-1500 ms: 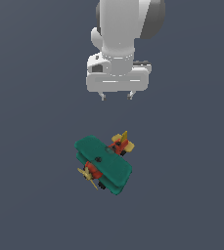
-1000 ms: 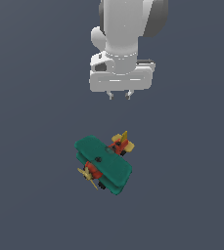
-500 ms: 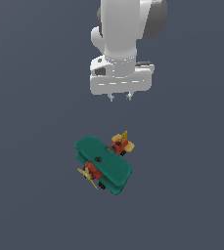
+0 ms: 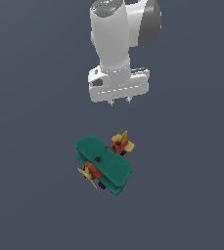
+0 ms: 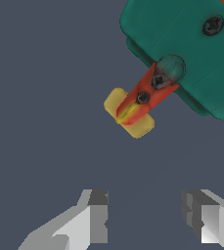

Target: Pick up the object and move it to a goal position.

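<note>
Gripper (image 4: 121, 102) hangs above the grey floor (image 4: 30, 195), pointed straight down, nothing between its fingers. In the wrist view the two fingers (image 5: 96, 215) stand spread with a wide gap of bare floor between them; in the exterior view only the two short tips show under the white hand.

Toy biplane (image 4: 103, 163) sits on the floor, apart from the gripper and lower in the exterior view, slightly toward that view's left. No contact. Teal wings stacked, red body running under them. Yellow tail (image 4: 124, 140) is the end nearest the gripper; yellow propeller (image 4: 88, 176) is the far end. Black wheel visible by the propeller.

Wrist view: tail and rear body in sight beyond the fingertips, wings partly cut off by the frame edge.
</note>
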### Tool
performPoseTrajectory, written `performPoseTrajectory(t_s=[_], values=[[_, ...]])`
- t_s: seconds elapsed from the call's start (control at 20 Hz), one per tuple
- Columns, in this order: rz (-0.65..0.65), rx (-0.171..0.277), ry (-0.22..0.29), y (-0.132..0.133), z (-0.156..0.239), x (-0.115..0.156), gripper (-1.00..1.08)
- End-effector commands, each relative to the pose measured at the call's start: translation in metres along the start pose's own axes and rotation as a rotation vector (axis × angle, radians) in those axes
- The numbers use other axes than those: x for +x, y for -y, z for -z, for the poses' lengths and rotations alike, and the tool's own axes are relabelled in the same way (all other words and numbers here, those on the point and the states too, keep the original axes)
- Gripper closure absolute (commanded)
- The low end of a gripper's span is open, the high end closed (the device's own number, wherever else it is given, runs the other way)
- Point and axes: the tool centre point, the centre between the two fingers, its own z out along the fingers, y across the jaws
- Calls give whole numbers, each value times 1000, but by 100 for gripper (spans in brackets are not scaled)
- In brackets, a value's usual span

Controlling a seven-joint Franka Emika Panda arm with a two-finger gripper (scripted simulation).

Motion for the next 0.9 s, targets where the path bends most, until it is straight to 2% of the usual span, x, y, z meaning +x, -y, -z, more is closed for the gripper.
performPoseTrajectory(t_s=[0.0,0.85], values=[[4,35,9,-1,-8,0,-20],[18,287,28,-6,-54,-2,-20]])
